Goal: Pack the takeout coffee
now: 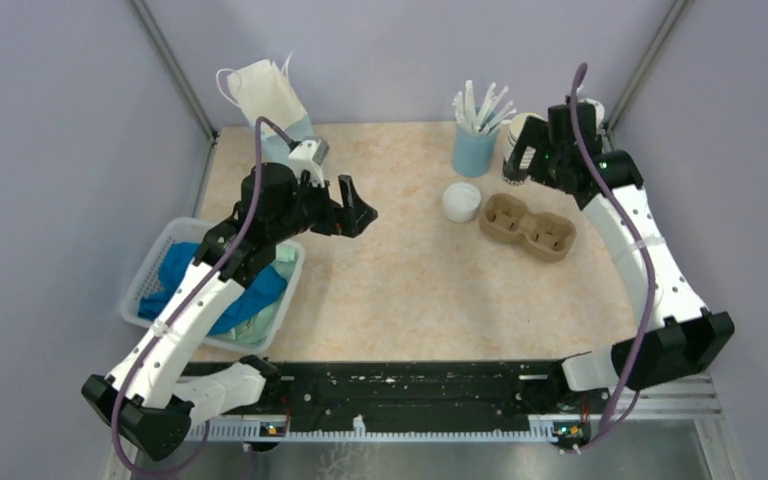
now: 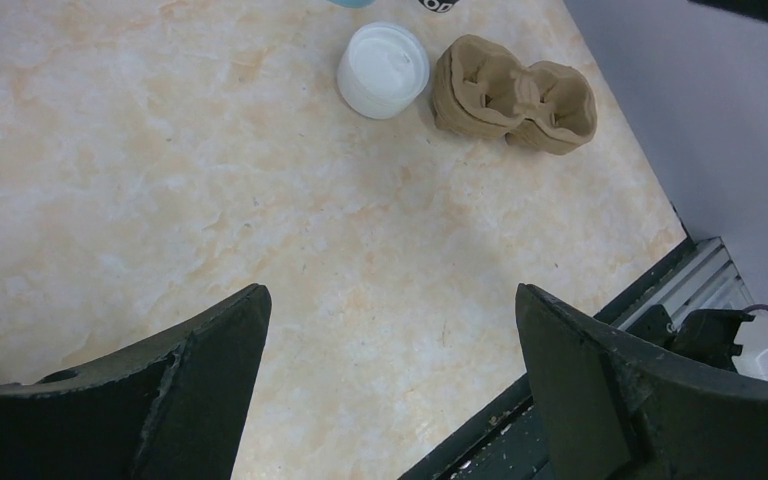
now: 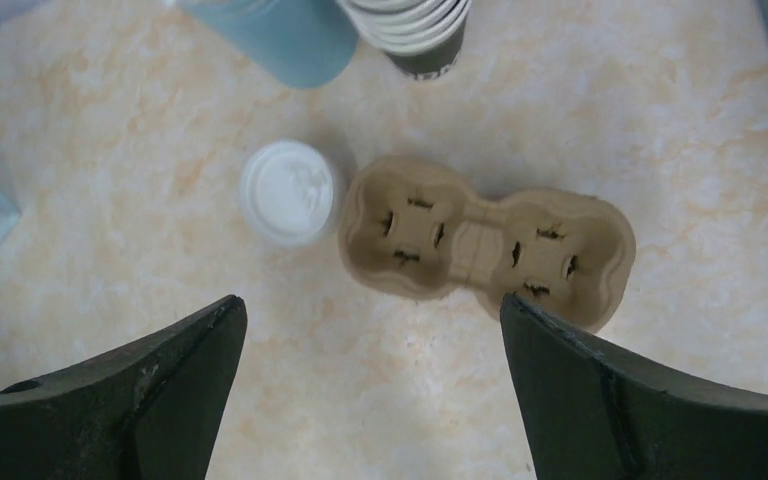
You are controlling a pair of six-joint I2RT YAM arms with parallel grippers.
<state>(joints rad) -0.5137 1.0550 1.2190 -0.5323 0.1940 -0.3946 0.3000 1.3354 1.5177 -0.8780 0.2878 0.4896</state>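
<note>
No takeout coffee shows in any view. A brown two-hole cup carrier (image 1: pixel 527 227) (image 3: pixel 465 245) (image 2: pixel 515 95) lies flat at the right of the table. Just left of it sits a small white round tub (image 1: pixel 461 201) (image 3: pixel 288 192) (image 2: pixel 383 70). A stack of lidless dark paper cups (image 1: pixel 516 150) (image 3: pixel 415 25) stands behind them. My right gripper (image 1: pixel 550 150) (image 3: pixel 370 300) hangs open high over the carrier and cup stack, holding nothing. My left gripper (image 1: pixel 358 205) (image 2: pixel 390 292) is open and bare over the table's middle-left.
A blue holder of white sticks (image 1: pixel 475 150) (image 3: pixel 280 35) stands beside the cup stack. A white paper bag with handles (image 1: pixel 265 95) stands at the back left. A white basket (image 1: pixel 155 265) of blue cloth sits at the left edge under my left arm.
</note>
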